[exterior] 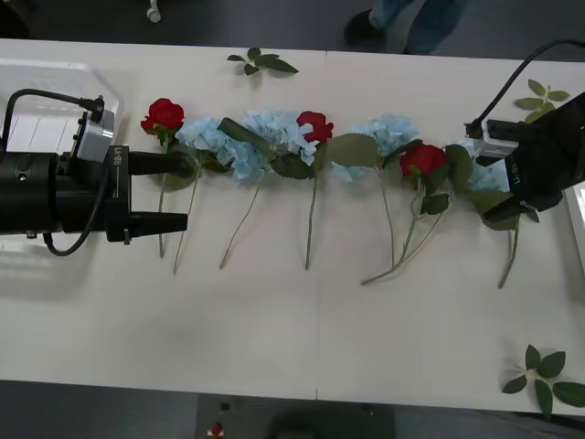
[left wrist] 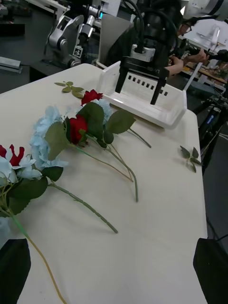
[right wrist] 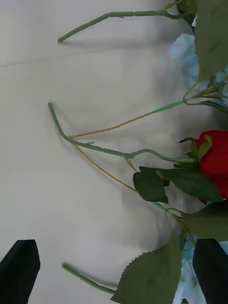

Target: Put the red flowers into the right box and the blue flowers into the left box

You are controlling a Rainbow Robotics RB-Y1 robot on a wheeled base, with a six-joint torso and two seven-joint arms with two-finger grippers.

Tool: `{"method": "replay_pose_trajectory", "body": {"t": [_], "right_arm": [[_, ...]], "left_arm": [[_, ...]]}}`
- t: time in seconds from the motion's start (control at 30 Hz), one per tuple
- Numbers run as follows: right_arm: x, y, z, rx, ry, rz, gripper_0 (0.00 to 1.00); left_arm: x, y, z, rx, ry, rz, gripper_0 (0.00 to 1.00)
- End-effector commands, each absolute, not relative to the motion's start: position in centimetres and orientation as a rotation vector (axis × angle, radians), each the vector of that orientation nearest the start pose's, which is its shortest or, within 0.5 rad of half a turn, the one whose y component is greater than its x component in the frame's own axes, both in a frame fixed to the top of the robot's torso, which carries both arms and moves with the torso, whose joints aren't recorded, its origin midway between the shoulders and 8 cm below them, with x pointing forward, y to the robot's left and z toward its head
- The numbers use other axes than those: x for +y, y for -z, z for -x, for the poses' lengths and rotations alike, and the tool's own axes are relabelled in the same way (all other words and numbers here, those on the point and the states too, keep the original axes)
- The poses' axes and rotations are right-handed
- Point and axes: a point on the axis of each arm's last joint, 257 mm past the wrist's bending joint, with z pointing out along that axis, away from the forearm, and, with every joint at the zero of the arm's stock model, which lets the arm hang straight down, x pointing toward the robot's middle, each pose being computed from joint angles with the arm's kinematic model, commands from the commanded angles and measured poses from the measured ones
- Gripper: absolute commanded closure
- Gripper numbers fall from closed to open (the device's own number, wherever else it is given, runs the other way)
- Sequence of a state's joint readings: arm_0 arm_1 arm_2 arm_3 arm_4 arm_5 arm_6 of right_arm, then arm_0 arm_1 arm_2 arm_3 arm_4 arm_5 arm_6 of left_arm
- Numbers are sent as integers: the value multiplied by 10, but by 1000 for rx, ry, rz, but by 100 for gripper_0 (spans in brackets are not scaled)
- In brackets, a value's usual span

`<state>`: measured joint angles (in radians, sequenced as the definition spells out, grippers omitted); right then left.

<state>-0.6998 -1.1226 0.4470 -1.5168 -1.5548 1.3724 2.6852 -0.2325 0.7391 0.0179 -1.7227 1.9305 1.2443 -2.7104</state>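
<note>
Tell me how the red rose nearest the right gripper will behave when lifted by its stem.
That red rose probably droops head-down: its thin stem already curves. It likely feels light. Its stem crosses a neighbouring blue flower's stem, so it may drag that along.

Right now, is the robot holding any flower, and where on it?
No. Both the left gripper and right gripper hang open above the table, holding nothing.

Soft overhead light, faint stem shadows, slightly hazy views
</note>
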Motion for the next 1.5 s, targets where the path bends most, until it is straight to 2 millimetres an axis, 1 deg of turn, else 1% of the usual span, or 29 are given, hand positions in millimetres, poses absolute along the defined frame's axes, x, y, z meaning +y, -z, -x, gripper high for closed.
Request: {"method": "replay_pose_trajectory", "body": {"t": [0.03,0.07,0.1,0.13,0.17,0.2,0.27,0.33,0.37,0.5,0.53,0.57,0.63,0.7,0.73,0.77,0.8,0.87,0.9,0.97,1.03,1.07,1.1,1.13,1.17,1.2,1.27,1.37,1.5], "right_arm": [[-255,206,-445,1944,-256,1860,5],[-253,205,-442,1933,-254,1873,5],[-256,200,-443,1924,-226,1888,5],[-255,197,-444,1913,-214,1894,5],[-255,188,-447,1892,-187,1900,5],[-255,179,-451,1875,-168,1899,5],[-252,166,-453,1851,-162,1887,5],[-248,147,-457,1820,-169,1855,5],[-247,143,-458,1816,-170,1846,5],[-254,103,-472,1771,-100,1782,5],[-257,92,-473,1870,-127,1669,5],[-261,87,-474,1922,-134,1608,6],[-271,71,-473,2118,-175,1371,5],[-282,67,-472,2271,-218,1145,5],[-287,66,-471,2342,-240,1023,5],[-295,71,-470,2419,-247,901,5],[-301,72,-470,2449,-239,849,5],[-322,81,-471,2546,-194,664,5],[-327,83,-472,2561,-178,628,5],[-348,97,-474,2613,-102,523,5],[-371,115,-475,2670,-39,384,5],[-376,120,-475,2682,-26,344,5],[-393,133,-480,2702,12,221,5],[-400,138,-481,2705,27,186,5],[-415,146,-485,2703,73,126,5],[-425,149,-486,2701,106,103,5],[-452,161,-486,2697,208,26,5],[-469,174,-484,2693,214,-101,5],[-483,181,-486,2671,215,-207,5]], "left_arm": [[140,103,-404,1494,842,-1198,0],[140,103,-404,1494,842,-1198,0],[141,145,-394,1582,915,-1138,0],[141,145,-394,1581,916,-1137,0],[142,149,-392,1590,935,-1114,0],[143,144,-395,1579,939,-1103,0],[143,142,-397,1577,932,-1106,0],[148,139,-401,1577,904,-1115,0],[149,137,-402,1577,898,-1115,0],[164,134,-409,1599,838,-1133,0],[170,132,-412,1606,810,-1136,0],[174,131,-415,1610,793,-1135,0],[188,129,-423,1638,710,-1147,0],[201,128,-433,1707,675,-1095,0],[208,127,-439,1741,661,-1061,0],[216,127,-445,1781,648,-1013,0],[219,127,-448,1799,644,-988,0],[235,127,-459,1882,616,-884,0],[239,127,-463,1897,601,-860,0],[258,127,-477,1957,530,-770,0],[271,124,-487,2004,489,-666,0],[274,125,-490,2018,485,-636,0],[278,123,-497,2047,467,-565,0],[280,123,-500,2060,465,-535,0],[281,121,-505,2078,460,-490,0],[280,121,-508,2087,458,-473,0],[278,120,-517,2115,456,-393,0],[270,120,-532,2138,456,-298,0],[264,123,-551,2163,417,-247,0]]}}
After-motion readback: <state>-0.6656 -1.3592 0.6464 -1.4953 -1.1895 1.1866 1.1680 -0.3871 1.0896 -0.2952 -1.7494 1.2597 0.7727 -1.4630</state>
